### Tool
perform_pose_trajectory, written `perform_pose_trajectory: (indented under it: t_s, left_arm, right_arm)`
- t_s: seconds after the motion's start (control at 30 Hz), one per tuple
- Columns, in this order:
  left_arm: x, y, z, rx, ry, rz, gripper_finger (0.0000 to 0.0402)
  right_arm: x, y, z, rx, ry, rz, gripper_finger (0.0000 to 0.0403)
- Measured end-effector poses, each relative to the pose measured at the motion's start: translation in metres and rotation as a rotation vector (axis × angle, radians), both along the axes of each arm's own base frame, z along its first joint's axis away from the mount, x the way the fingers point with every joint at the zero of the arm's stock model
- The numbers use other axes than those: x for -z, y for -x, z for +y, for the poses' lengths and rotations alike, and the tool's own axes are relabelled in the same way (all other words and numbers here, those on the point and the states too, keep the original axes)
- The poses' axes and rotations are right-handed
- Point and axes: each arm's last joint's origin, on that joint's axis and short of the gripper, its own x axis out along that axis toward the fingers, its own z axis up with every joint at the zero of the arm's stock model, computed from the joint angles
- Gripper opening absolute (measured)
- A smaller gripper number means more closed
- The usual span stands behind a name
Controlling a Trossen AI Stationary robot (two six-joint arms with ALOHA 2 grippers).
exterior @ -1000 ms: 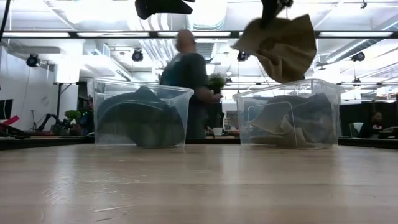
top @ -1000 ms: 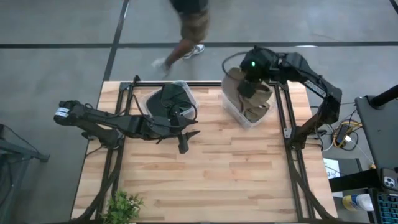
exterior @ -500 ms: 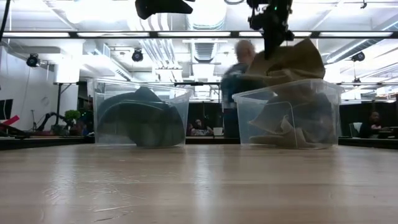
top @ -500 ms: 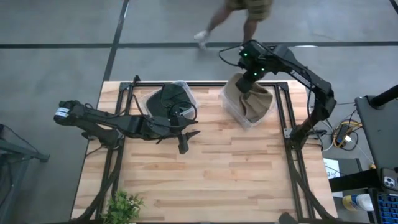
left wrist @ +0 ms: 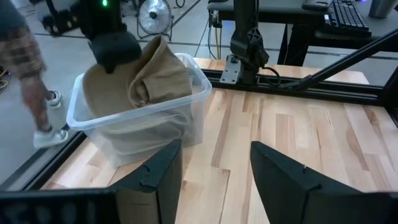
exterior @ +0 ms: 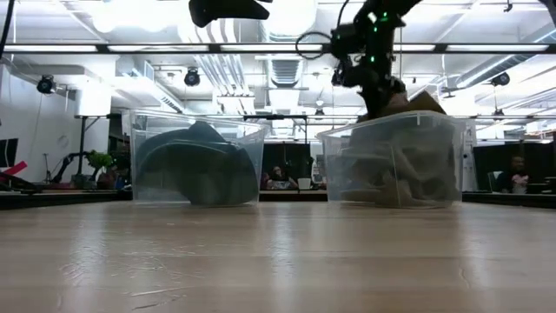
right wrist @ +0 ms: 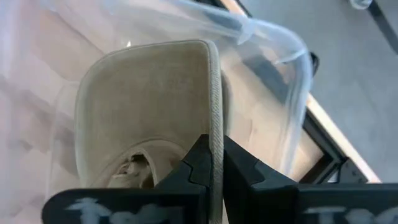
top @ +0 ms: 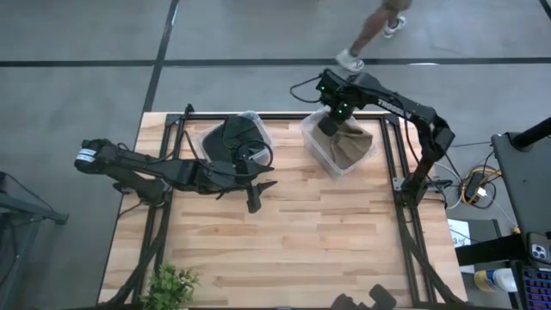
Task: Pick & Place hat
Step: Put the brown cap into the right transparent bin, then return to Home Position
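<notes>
A tan hat (top: 351,146) sits in the clear right-hand bin (top: 310,148) at the table's far edge, with other tan cloth under it. In the low view the tan hat (exterior: 419,103) pokes above the bin's rim (exterior: 391,130). My right gripper (top: 331,122) reaches down into the far left corner of that bin and is shut on the hat. My left gripper (top: 258,195) hovers open over the table's middle, near the left bin (top: 234,138) of dark hats (exterior: 193,163). The left wrist view shows the tan hat (left wrist: 152,74) with my right gripper (left wrist: 115,48) on it. My right gripper (right wrist: 216,163) pinches the tan hat's brim by its stitched side edge (right wrist: 215,124), which runs between the two fingers (right wrist: 198,165). It comes from above, pointing down into the bin. The brim (right wrist: 146,99) spreads out beyond the fingertips, against the bin's inner wall.
A black frame (top: 398,164) runs along the table's left, right and far sides. A small green plant (top: 172,284) stands at the near left corner. Bare wood (top: 318,241) covers the near half. A person's legs (top: 374,26) cross the floor beyond the far edge.
My right gripper has come down and toward the table's left, staying shut on the tan hat. The hat, which hung clear above the right bin, has sunk into it. The bin has slid slightly leftward. A person has walked rightward beyond the far edge.
</notes>
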Motion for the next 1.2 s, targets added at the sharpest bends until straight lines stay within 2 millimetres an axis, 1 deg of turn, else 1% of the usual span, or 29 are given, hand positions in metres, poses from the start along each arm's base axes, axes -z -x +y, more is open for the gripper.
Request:
perform_pose_trajectory:
  t_s: [0.33,0.4,0.47,0.53,0.63,0.73,0.9,0.97,1.07,1.2]
  left_arm:
    - [0.000,0.000,0.000,0.000,0.000,0.000,0.0181]
    - [0.000,0.000,0.000,0.000,0.000,0.000,0.0181]
    - [0.000,0.000,0.000,0.000,0.000,0.000,0.0181]
    - [0.000,0.000,0.000,0.000,0.000,0.000,0.0181]
    - [0.000,0.000,0.000,0.000,0.000,0.001,0.0181]
    - [0.000,0.000,0.000,0.000,0.000,0.000,0.0181]
    - [0.000,0.000,0.000,-0.001,0.000,0.000,0.0181]
    - [0.000,0.000,0.001,-0.002,0.000,0.000,0.0181]
    - [0.000,0.000,0.001,-0.002,0.000,0.000,0.0181]
    - [0.000,0.000,0.001,-0.002,-0.001,0.001,0.0181]
  right_arm:
    - [0.054,-0.009,-0.007,0.005,-0.065,0.087,0.0013]
    - [0.060,-0.010,-0.007,-0.002,-0.071,0.100,0.0013]
    - [0.060,-0.010,-0.008,-0.014,-0.071,0.104,0.0013]
    - [0.059,-0.010,-0.008,-0.033,-0.067,0.103,0.0020]
    - [0.050,-0.010,-0.006,-0.056,-0.055,0.082,0.0050]
    - [0.041,-0.009,-0.005,-0.063,-0.043,0.063,0.0097]
    - [0.039,-0.006,-0.003,-0.060,-0.073,0.075,0.0189]
    - [0.036,-0.005,-0.002,-0.069,-0.082,0.088,0.0220]
    - [0.025,-0.003,0.000,-0.086,-0.096,0.110,0.0256]
    - [0.000,-0.001,0.001,-0.068,-0.081,0.089,0.0281]
